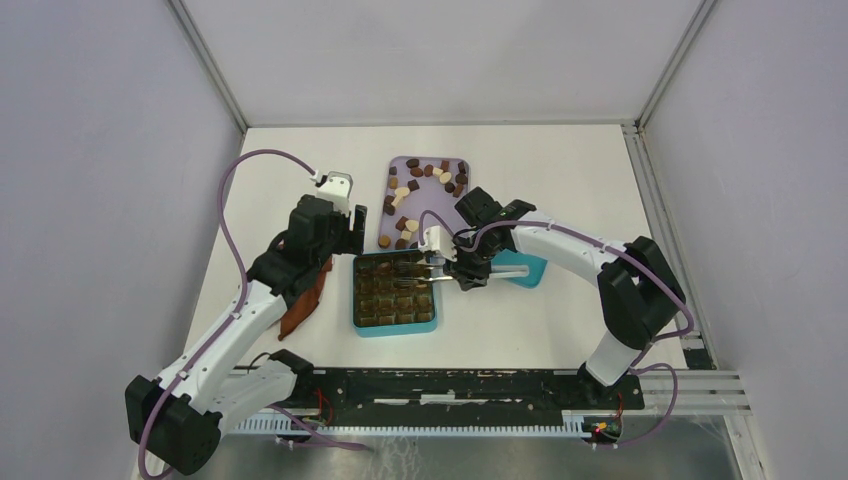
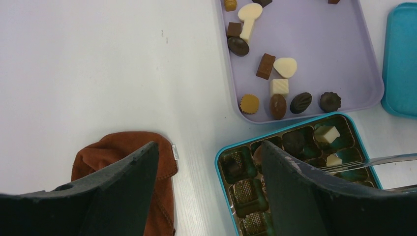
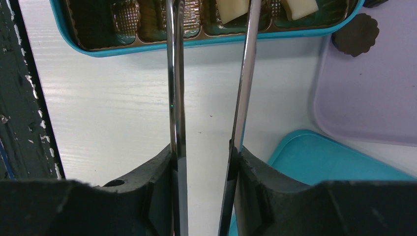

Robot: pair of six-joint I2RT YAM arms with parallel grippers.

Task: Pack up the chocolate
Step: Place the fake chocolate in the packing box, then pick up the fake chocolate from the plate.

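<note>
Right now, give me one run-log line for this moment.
left gripper: open, empty | right gripper: shut on tongs over teal box | chocolate: loose in lilac tray, some boxed

Both the left arm (image 1: 235,325) and the right arm (image 1: 560,243) are built of smooth white links joined by chunky black housings at the joints and base. A mauve cable (image 1: 224,200) loops loosely along each arm to a small white camera block (image 1: 335,185) at the wrist. The gripper fingers (image 2: 123,191) are matte charcoal wedges, and one has a small round hole.
</note>
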